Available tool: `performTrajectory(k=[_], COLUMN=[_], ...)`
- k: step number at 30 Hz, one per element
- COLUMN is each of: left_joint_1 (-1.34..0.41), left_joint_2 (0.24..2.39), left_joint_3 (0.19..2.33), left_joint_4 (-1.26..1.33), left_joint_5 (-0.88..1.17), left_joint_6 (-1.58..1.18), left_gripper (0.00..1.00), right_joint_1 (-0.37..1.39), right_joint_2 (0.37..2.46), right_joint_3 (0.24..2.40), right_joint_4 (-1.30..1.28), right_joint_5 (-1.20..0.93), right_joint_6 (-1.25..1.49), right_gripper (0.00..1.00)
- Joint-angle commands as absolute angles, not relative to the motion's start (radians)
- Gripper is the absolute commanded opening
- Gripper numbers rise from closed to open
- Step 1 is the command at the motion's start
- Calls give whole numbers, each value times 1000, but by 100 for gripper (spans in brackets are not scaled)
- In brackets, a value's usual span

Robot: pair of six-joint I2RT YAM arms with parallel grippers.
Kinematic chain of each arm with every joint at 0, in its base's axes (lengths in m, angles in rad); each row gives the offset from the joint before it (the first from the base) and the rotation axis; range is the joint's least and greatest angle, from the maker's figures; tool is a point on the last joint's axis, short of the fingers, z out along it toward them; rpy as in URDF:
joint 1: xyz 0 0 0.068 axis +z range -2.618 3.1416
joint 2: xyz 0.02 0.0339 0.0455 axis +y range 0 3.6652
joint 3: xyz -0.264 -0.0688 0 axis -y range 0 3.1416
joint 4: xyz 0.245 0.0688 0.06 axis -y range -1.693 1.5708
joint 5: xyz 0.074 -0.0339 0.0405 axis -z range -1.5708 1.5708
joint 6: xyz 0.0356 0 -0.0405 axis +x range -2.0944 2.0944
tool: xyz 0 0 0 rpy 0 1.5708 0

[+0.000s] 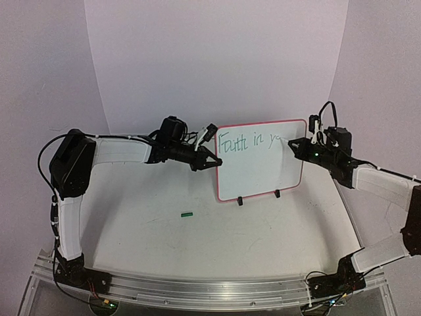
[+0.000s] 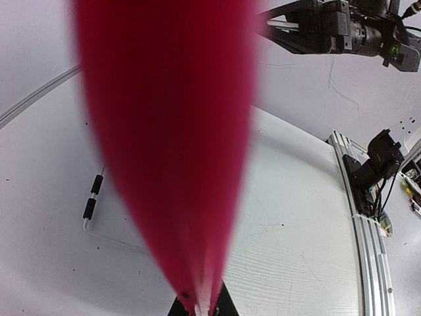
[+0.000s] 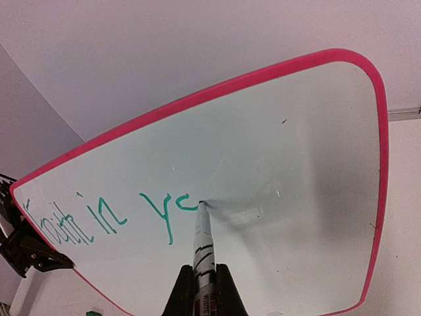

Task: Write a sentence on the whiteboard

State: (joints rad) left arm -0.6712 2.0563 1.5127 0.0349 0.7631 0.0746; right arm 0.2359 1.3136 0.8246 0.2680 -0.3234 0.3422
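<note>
The whiteboard (image 1: pixel 263 174) stands upright at mid table on two black feet (image 1: pixel 241 201), its red-pink rim (image 3: pixel 197 97) all round. The sentence (image 1: pixel 253 140) runs in green along the top, reading "Faith in y" plus a half-formed letter (image 3: pixel 105 214). My left gripper (image 1: pixel 210 160) is shut on the board's left edge; the rim (image 2: pixel 171 131) is a red blur across the left wrist view. My right gripper (image 3: pixel 202 293) is shut on a white marker (image 3: pixel 204 243). Its tip touches the board at the end of the last green stroke. From above, the right gripper (image 1: pixel 294 146) is at the board's upper right.
A small green piece (image 1: pixel 187 213) lies on the table left of the board. An aluminium rail (image 1: pixel 217 286) runs along the near edge with both arm bases. A curved white backdrop rises behind the board. The right arm (image 2: pixel 342 29) shows in the left wrist view.
</note>
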Motion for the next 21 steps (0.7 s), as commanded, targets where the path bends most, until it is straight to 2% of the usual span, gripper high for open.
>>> performTrajectory(k=[1,12,21], left_joint_1=[-712,-712,-712], left_joint_2=[2109,2111,2110], left_joint_3=[1496,1497,1496], left_joint_4=[-192,-191,-191], left_joint_5=[767,768,766], left_joint_6=[96,95,96], left_gripper=[0,0,0], right_joint_1=[233,233,231], right_joint_2=[1310,1329,1220], right_joint_3=[872,877,837], right_joint_4=[285,298,271], right_joint_5=[-342,-387,-310], right_joint_6=[328,327,322], right_gripper=[0,0,0])
